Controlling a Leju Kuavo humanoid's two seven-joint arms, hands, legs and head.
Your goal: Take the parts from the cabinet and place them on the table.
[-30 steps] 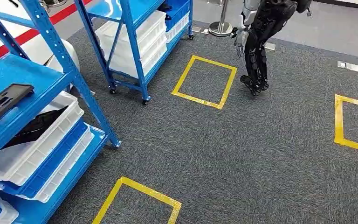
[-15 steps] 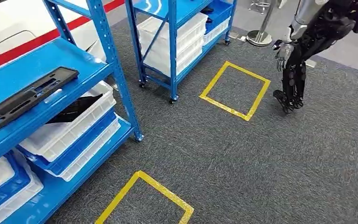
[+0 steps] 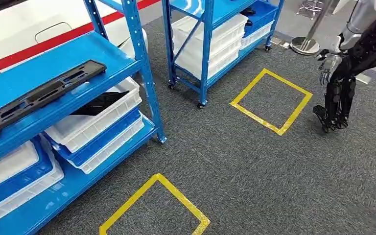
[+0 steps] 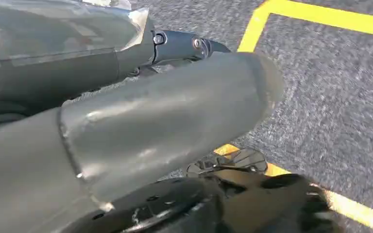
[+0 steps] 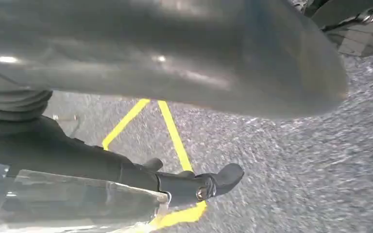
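we look down from the head view at a grey carpet floor (image 3: 254,166) with yellow tape squares. one yellow square (image 3: 271,100) lies at about 2 to 3 o'clock from the centre of the picture, and a second yellow square (image 3: 156,208) lies at about 7 o'clock, cut by the lower edge.

at 9 o'clock stands the near blue cabinet (image 3: 144,73). on its upper shelf (image 3: 54,61) lies a long black part (image 3: 41,95), flat, with slots along it. on the shelf under it sits a white bin (image 3: 95,117) which holds another dark part (image 3: 100,102). this bin rests on a blue bin (image 3: 103,142), and that one on a further white bin. more white and blue bins are at 8 o'clock, at the picture's edge.

at 12 o'clock stands a second blue cabinet (image 3: 205,49) with stacked white bins (image 3: 210,41) on its lower shelf. at 2 o'clock another humanoid robot (image 3: 345,68) stands on the carpet, its arm hanging down, beside a metal post base (image 3: 303,45).

our left hand (image 4: 141,121) and our right hand (image 5: 175,53) appear very close and blurred in the wrist views, above carpet and yellow tape. we see nothing in them, but we cannot tell if the fingers are apart or together.
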